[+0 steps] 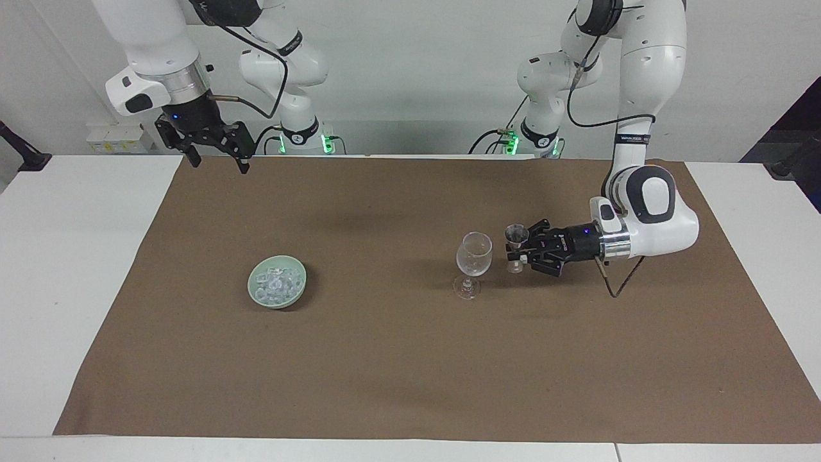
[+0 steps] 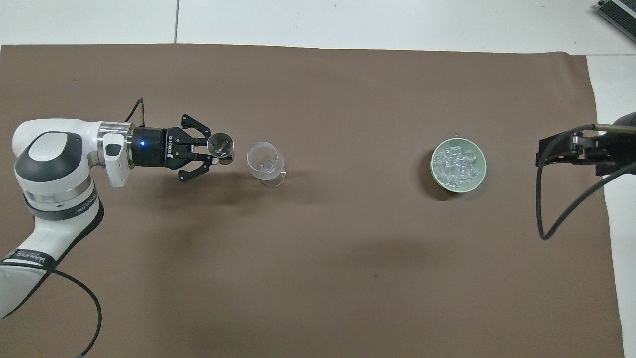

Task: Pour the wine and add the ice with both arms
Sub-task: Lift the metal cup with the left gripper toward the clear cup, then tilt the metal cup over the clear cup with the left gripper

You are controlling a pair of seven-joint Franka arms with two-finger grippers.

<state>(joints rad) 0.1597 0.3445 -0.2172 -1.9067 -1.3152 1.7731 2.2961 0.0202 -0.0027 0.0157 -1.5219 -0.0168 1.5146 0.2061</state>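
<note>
Facing: my left gripper (image 1: pixel 518 251) is clamped on a metal measuring cup (image 1: pixel 515 246), upright, beside the wine glass (image 1: pixel 473 255). Right gripper (image 1: pixel 215 154) waits, fingers spread, empty.

Overhead: ice (image 2: pixel 457 164) heaped in the green bowl (image 2: pixel 459 185), well apart from both grippers.

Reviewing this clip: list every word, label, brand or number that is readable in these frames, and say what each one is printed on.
"ROBOTIQ": white lettering on the black body of the left end effector, clearest in the overhead view.
Small dark print on the left arm's white forearm band: too small to read.
Small print on the band of the left arm's lower link in the overhead view: too small to read.
Wine glass, jigger, bowl: no markings.
</note>
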